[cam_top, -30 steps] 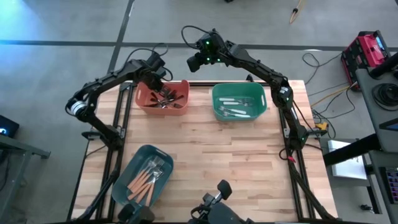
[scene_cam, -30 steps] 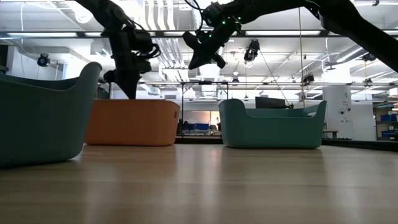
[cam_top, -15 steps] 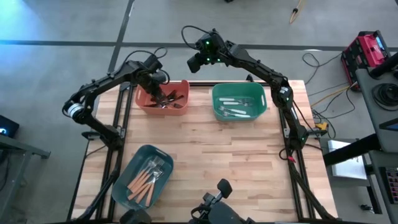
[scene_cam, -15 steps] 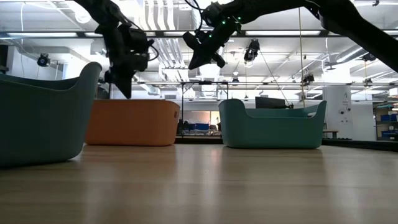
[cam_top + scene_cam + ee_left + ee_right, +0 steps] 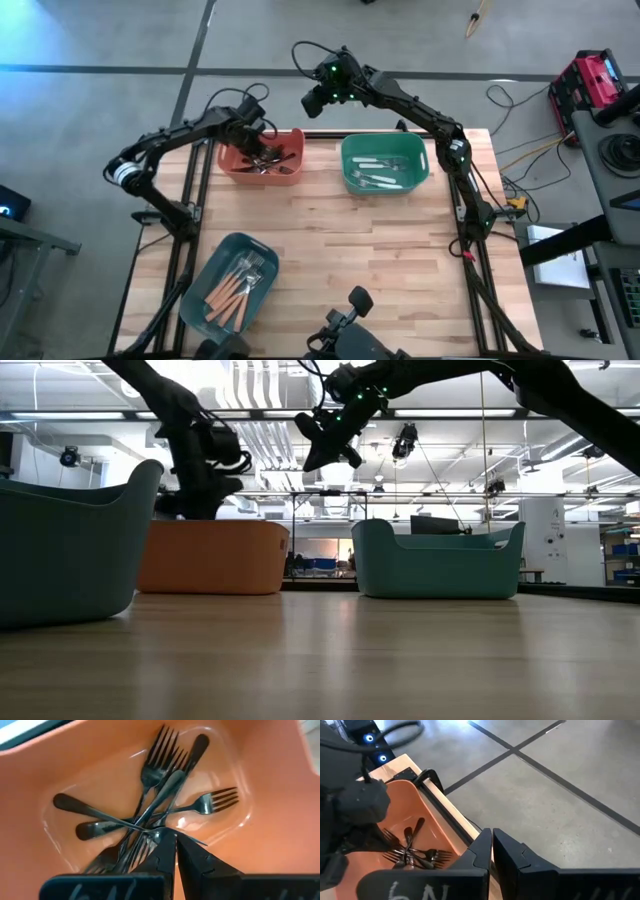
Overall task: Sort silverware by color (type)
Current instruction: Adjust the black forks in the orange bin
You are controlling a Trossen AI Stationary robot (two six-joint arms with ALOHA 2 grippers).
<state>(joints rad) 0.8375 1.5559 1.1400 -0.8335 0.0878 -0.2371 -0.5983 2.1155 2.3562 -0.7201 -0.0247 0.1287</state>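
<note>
While you looked down from above, your left gripper (image 5: 262, 143) hung over the orange bin (image 5: 292, 172) at the table's (image 5: 380, 250) far left, fingers clenched on nothing. Your right gripper (image 5: 312, 102) waited past the table's far edge, between the orange bin and the green bin (image 5: 348, 175), its fingers clenched too. Black forks (image 5: 268, 160) lay in the orange bin, white-handled pieces (image 5: 378, 172) in the green one, and orange-handled forks (image 5: 232, 290) in the blue bin (image 5: 258, 247) at the near left.

From table height you saw the left gripper (image 5: 190, 508) just above the orange bin's (image 5: 212, 556) rim and the right gripper (image 5: 312, 460) well above — the green bin (image 5: 436, 565) stood to one side, the blue bin (image 5: 70, 545) close to the camera.

Through the left wrist you saw the fingertips (image 5: 166, 840) pressed together, right at the tangle of black forks (image 5: 165, 790) crossing on the bin floor (image 5: 100, 780).

Through the right wrist, the closed fingers (image 5: 492, 845) pointed over bare concrete floor (image 5: 560, 785) beside the orange bin (image 5: 400, 810), where the black forks (image 5: 412, 851) lay.
</note>
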